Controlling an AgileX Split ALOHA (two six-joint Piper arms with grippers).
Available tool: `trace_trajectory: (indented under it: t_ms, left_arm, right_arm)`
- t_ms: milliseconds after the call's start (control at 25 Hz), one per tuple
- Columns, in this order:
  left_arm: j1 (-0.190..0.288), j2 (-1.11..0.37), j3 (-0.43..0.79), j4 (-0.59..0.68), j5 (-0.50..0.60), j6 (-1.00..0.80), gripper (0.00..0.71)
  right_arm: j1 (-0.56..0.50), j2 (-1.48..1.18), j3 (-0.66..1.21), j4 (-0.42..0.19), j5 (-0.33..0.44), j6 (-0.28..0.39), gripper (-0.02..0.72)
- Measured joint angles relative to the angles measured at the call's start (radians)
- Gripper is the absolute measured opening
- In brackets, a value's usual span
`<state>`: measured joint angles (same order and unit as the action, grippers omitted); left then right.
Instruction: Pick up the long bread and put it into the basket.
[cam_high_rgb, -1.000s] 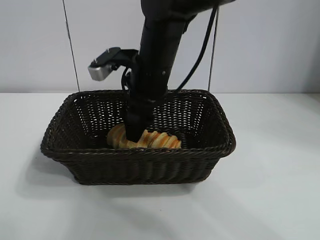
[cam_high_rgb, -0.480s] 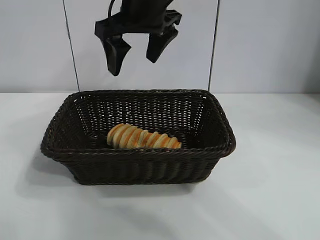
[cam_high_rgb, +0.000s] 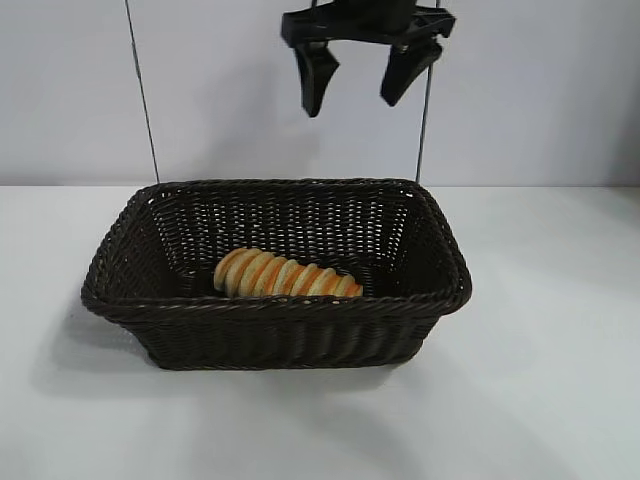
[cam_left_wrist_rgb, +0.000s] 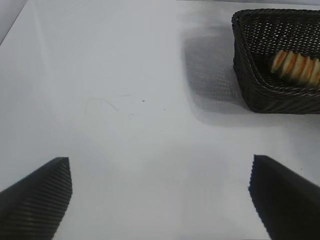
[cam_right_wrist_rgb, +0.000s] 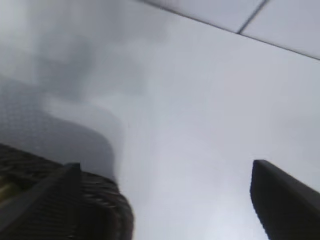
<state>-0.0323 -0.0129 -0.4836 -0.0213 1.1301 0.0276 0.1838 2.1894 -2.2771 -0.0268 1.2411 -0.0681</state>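
Long bread (cam_high_rgb: 287, 276): lies on its side on the floor of the basket (cam_high_rgb: 275, 305), toward the wall nearest the exterior camera, long axis roughly along that wall and slightly skewed. Nothing touches it. It rests flat and low, well below the braided rim, so it is judged stable and unlikely to roll out.

Basket: stands upright on the white worktop (cam_high_rgb: 540, 380), rim level. The sloped sides suit a drop from above and would guide a loaf toward the floor.

Right gripper (cam_high_rgb: 362, 70): high above the basket's far wall, toward its right end in the exterior view, clear of the rim. Its 2 fingers are spread wide with nothing between them. The right wrist view confirms bare fingers, with only a corner of the basket under them. An empty, raised gripper above a loaded basket fits a release already made; the placement is judged complete.

Left gripper (cam_left_wrist_rgb: 160, 200): parked high over bare worktop, well apart from the basket, which sits at the far edge of its wrist view. Fingers wide apart, empty. Judged idle.

Risk: low. No part of either arm stands over the loaf or in contact with the wicker.
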Motion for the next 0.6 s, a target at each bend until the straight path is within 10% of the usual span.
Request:
trace_trajectory:
  t_ms: [600]
  left_arm:
    - [0.0,0.0,0.0,0.0,0.0,0.0,0.695]
  right_arm:
    - [-0.334,-0.202,0.148,-0.013,0.006,-0.046,0.654]
